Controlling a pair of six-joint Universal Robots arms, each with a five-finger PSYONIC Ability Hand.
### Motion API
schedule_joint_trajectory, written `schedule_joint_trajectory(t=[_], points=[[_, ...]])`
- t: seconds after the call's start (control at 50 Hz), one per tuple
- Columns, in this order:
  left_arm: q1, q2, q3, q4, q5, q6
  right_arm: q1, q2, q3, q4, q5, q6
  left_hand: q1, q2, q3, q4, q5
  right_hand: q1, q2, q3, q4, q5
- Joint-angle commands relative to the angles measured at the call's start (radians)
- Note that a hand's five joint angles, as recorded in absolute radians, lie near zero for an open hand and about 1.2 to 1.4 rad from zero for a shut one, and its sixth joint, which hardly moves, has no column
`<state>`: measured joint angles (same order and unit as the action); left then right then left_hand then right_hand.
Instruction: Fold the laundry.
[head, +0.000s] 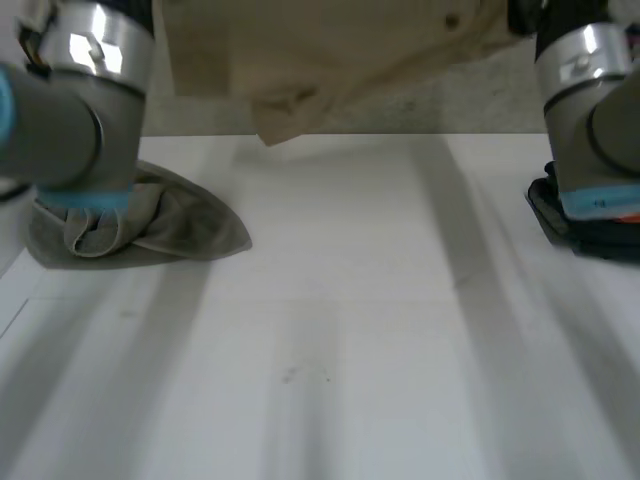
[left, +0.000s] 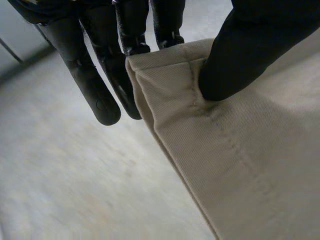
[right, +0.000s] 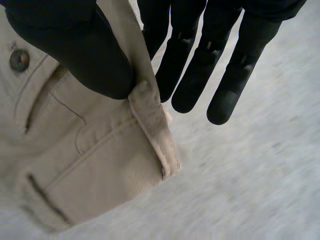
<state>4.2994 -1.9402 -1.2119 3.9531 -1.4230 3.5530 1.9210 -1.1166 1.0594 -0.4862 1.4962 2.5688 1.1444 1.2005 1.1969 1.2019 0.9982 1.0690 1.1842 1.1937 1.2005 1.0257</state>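
Observation:
A beige pair of trousers (head: 320, 55) hangs in the air above the far side of the white table (head: 350, 330), stretched between my two raised arms. My left hand (left: 235, 55) pinches one hemmed edge of the trousers (left: 240, 150) between its thumb and straight fingers (left: 100, 100). My right hand (right: 85, 55) pinches the waistband end of the trousers (right: 90, 165), near a button (right: 19, 60) and a pocket, thumb against fingers (right: 225, 100).
A crumpled grey-green garment (head: 150, 225) lies on the table at the left, partly behind my left arm (head: 70, 110). A black object (head: 585, 225) sits at the table's right edge beneath my right arm (head: 590, 110).

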Motion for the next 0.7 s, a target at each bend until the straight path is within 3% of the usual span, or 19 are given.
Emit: schedule_joint_trajectory(t=[0.02, 0.16, 0.26, 0.32, 0.5, 0.6, 0.7], points=[[-0.001, -0.074, -0.242, -0.026, 0.012, 0.004, 0.009, 0.086, 0.123, 0.097, -0.024, 0.001, 0.252, 0.196, 0.199, 0.194, 0.224, 0.327, 0.212, 0.203, 0.196, 0.196], [-0.021, -0.186, -0.399, -0.089, 0.009, 0.018, 0.01, 0.261, 0.214, 0.15, -0.022, -0.032, 0.252, 0.196, 0.199, 0.194, 0.224, 0.327, 0.212, 0.203, 0.196, 0.196], [-0.046, -0.166, -0.478, -0.214, 0.0, 0.049, 0.009, 0.239, 0.293, 0.282, -0.011, -0.104, 0.252, 0.196, 0.199, 0.194, 0.224, 0.327, 0.212, 0.203, 0.196, 0.196], [-0.053, -0.063, -0.52, -0.36, -0.026, 0.072, 0.003, 0.187, 0.342, 0.339, -0.01, -0.114, 0.252, 0.196, 0.199, 0.194, 0.224, 0.327, 0.212, 0.203, 0.196, 0.196], [-0.089, 0.208, -0.563, -0.868, -0.094, 0.078, -0.005, -0.164, 0.548, 0.638, -0.017, -0.18, 0.252, 0.196, 0.199, 0.194, 0.224, 0.327, 0.212, 0.203, 0.196, 0.196], [-0.186, 0.319, -0.592, -1.248, -0.088, 0.104, -0.007, -0.294, 0.66, 0.84, -0.016, -0.304, 0.252, 0.196, 0.199, 0.194, 0.224, 0.327, 0.212, 0.203, 0.196, 0.196], [-0.303, 0.34, -0.614, -1.468, -0.086, 0.158, -0.033, -0.39, 0.807, 1.014, -0.027, -0.449, 0.252, 0.196, 0.199, 0.194, 0.224, 0.327, 0.212, 0.203, 0.196, 0.196]])
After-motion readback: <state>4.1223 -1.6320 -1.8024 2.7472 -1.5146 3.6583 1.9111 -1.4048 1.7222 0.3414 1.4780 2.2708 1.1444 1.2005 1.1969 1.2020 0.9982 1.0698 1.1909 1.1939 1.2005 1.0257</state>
